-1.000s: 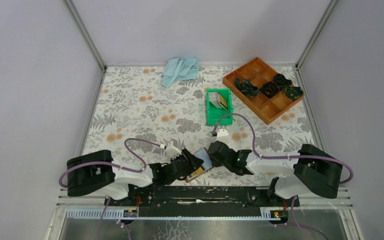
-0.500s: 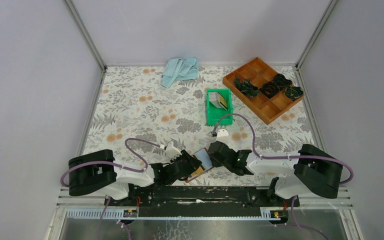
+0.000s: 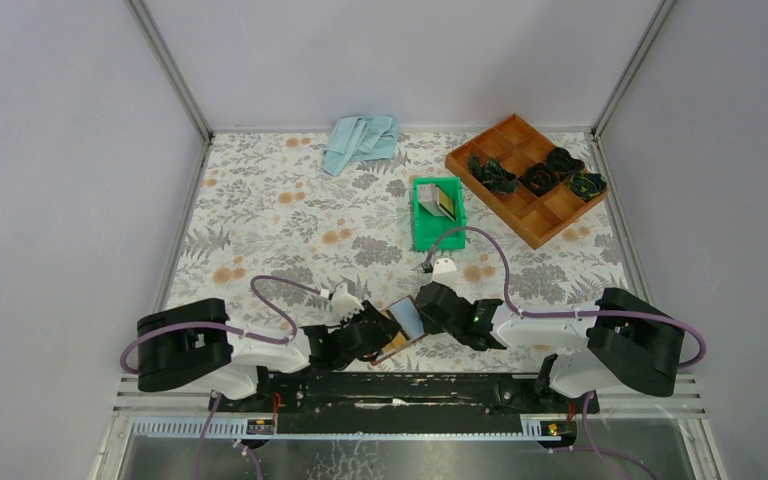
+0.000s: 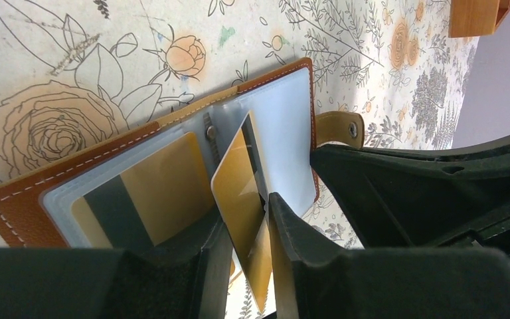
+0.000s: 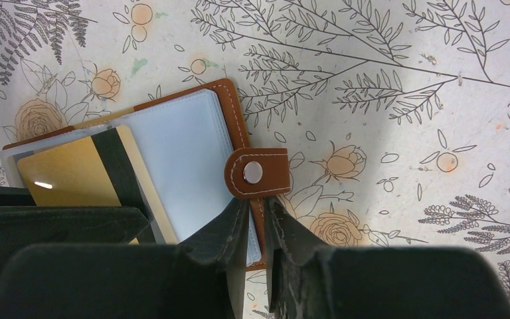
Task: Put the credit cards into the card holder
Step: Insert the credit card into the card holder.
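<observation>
The card holder (image 3: 407,322), a brown leather wallet with clear sleeves, lies open on the flowered table near the front edge, between both arms. My right gripper (image 5: 257,206) is shut on the wallet's cover edge just below the snap tab (image 5: 255,173). A gold credit card (image 4: 239,193) stands tilted on edge at the sleeves, between the fingers of my left gripper (image 4: 246,219). It rests against the right finger, and a slit still shows at the left one. Another gold card with a dark stripe (image 4: 153,179) sits inside a sleeve.
A green bin (image 3: 422,215) holding more cards (image 3: 445,203) stands mid-table. An orange-brown wooden tray (image 3: 550,205) with dark items sits at the back right. A light blue cloth (image 3: 362,140) lies at the back. Grey walls enclose the table.
My left gripper's jaws have narrowed around the upright gold card. The right gripper has kept its hold on the wallet, and the wallet has barely shifted.
</observation>
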Tool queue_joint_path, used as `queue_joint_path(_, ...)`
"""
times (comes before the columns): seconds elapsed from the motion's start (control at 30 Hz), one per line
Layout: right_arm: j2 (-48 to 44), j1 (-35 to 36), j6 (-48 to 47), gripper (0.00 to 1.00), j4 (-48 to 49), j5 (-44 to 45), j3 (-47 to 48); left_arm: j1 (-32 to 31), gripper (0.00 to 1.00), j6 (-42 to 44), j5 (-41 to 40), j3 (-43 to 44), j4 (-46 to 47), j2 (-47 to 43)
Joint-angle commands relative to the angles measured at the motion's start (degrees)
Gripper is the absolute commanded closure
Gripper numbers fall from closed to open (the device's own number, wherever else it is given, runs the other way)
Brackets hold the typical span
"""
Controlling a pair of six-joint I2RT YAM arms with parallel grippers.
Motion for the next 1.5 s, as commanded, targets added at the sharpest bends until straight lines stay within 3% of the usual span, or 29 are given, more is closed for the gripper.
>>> queue_joint_path(0.0, 2.8, 1.4, -0.6, 0.81, -8.4, -2.9, -1.3, -0.5, 0.67, 0.2, -0.2, -1.6, -12.7, 0.7)
queue_joint_path(0.73, 3.3, 1.5, -0.8, 0.80, -7.8, -3.0, -1.0, -2.8, 0.60, -2.9, -2.2, 0.7, -22.3, -2.7)
queue_joint_path(0.77, 3.4, 1.5, -0.8, 0.80, -7.8, -3.1, -1.0, -2.9, 0.48, -3.0, -2.3, 0.8, -22.7, -2.9)
queue_joint_path(0.8, 3.4, 1.5, -0.9, 0.80, -7.8, -3.1, -1.0, -3.0, 0.07, -2.9, -2.4, 0.7, -22.7, -3.0)
queue_joint_path(0.83, 3.5, 1.6, -0.8, 0.80, -7.8, -3.1, -1.1, -3.1, 0.01, -2.9, -2.3, 0.7, -22.8, -3.1)
queue_joint_path(1.17, 3.6, 1.6, -0.8, 0.80, -7.6, -3.2, -0.9, -3.7, 0.00, -3.9, -2.7, 0.2, -23.5, -4.2)
queue_joint_path(1.47, 4.0, 1.5, -0.7, 0.81, -7.1, -3.1, -1.1, -4.6, 0.00, -7.0, -4.3, 2.3, -31.2, -5.8)
